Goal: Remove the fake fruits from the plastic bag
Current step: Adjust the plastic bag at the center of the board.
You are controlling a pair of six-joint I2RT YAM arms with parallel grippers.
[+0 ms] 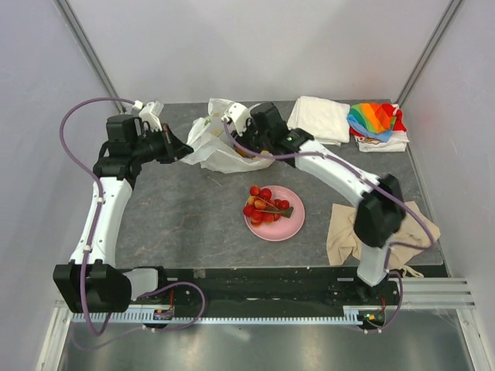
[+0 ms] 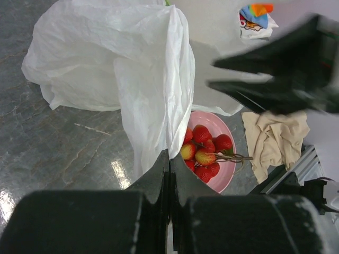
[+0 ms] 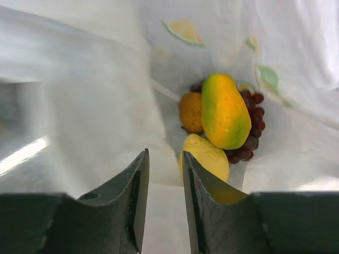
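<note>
The translucent white plastic bag (image 1: 210, 141) lies at the back of the table. My left gripper (image 1: 186, 151) is shut on a fold of its edge (image 2: 169, 154) and holds it up. My right gripper (image 1: 246, 147) reaches into the bag's mouth, open and empty (image 3: 165, 159). Inside the bag lie an orange-green mango (image 3: 223, 111), a small orange (image 3: 190, 112), a yellow lemon (image 3: 207, 156) just beyond the right fingertip, and a dark purple grape bunch (image 3: 253, 127). The red cluster with a brown stem (image 1: 265, 205) sits on the pink plate (image 1: 294, 226); it also shows in the left wrist view (image 2: 204, 148).
A folded white cloth (image 1: 319, 118) and a rainbow cloth (image 1: 375, 122) lie at the back right. A beige cloth (image 1: 379, 232) lies at the front right beside the right arm. The plate stands mid-table, in front of the bag.
</note>
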